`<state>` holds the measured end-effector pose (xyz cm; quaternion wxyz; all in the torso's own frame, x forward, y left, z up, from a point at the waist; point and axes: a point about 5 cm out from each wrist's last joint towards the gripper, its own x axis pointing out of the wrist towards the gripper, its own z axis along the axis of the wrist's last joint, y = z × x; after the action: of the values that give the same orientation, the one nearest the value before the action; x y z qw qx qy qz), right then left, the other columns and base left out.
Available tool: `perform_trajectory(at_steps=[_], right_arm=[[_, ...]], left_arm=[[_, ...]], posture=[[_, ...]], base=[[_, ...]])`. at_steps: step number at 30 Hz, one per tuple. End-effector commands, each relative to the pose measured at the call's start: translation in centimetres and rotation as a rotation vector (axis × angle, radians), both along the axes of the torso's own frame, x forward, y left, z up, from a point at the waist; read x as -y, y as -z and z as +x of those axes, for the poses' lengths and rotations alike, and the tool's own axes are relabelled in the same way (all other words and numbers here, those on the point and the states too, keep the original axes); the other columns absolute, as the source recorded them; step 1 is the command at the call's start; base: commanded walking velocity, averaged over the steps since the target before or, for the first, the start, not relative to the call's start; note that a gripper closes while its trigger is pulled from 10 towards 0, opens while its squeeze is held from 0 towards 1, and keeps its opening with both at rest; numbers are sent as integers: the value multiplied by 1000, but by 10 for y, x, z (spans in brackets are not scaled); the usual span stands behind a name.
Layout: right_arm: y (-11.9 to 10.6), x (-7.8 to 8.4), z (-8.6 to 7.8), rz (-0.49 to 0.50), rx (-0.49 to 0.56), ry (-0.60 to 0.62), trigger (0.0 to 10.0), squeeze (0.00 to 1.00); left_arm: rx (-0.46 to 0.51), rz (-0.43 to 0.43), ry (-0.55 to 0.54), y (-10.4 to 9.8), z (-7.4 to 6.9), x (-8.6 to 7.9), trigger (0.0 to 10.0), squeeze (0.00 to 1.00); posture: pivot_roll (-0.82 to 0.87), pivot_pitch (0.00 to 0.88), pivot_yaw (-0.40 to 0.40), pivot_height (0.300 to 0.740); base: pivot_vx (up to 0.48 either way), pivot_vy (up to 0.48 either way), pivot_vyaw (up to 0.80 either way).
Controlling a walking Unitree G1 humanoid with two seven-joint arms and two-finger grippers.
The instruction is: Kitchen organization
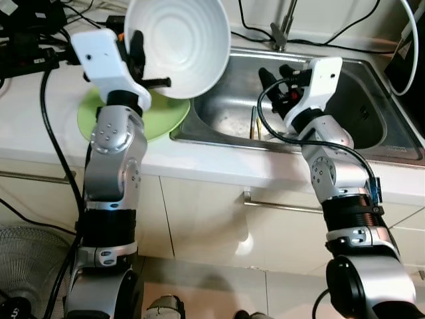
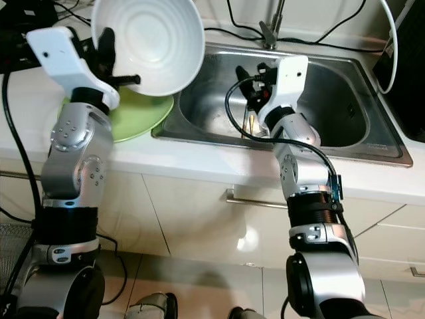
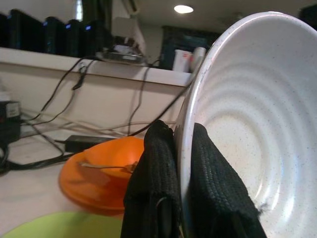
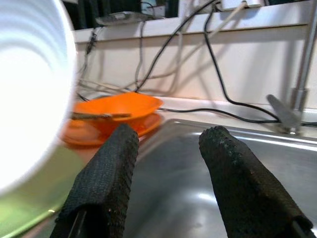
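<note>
The left gripper (image 1: 136, 50) has its jaws pinched shut on the rim of a big white bowl (image 1: 178, 43). It holds the bowl tipped up in the air, above a green plate (image 1: 159, 118) on the desk (image 1: 40, 126). The right gripper (image 1: 275, 74) hangs over the sink (image 1: 372, 106), jaws open and holding nothing. An orange bowl (image 3: 106, 163) sits behind.

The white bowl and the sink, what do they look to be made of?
The white bowl, pinched at its rim by the left gripper, looks like glazed ceramic, going by its glossy, faintly speckled surface with ridged rings; it could also be melamine. The sink looks like brushed stainless steel: grey metal with soft reflections. The right gripper hangs open over it.
</note>
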<state>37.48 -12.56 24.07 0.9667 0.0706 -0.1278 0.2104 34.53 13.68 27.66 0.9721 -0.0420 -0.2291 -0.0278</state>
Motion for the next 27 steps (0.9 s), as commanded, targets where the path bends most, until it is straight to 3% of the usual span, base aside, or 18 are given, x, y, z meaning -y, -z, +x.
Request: perform_trajectory(at_steps=[1,18,27], right_arm=[[1,5,-3,28,-7,-6,10000,0],[-7,-8,-18,162,-33,-197,10000,0],[-7,-11,-22,168,-45,-227,10000,0]], left_arm=[[37,11,7,-5,-2,3,10000,0],[60,82,41,-1,-3,12,10000,0],[65,76,83,-2,-5,18,10000,0]], posture=[[125,66,-13,740],[125,62,-10,740],[127,63,-10,740]], base=[[0,0,0],[0,0,0],[0,0,0]])
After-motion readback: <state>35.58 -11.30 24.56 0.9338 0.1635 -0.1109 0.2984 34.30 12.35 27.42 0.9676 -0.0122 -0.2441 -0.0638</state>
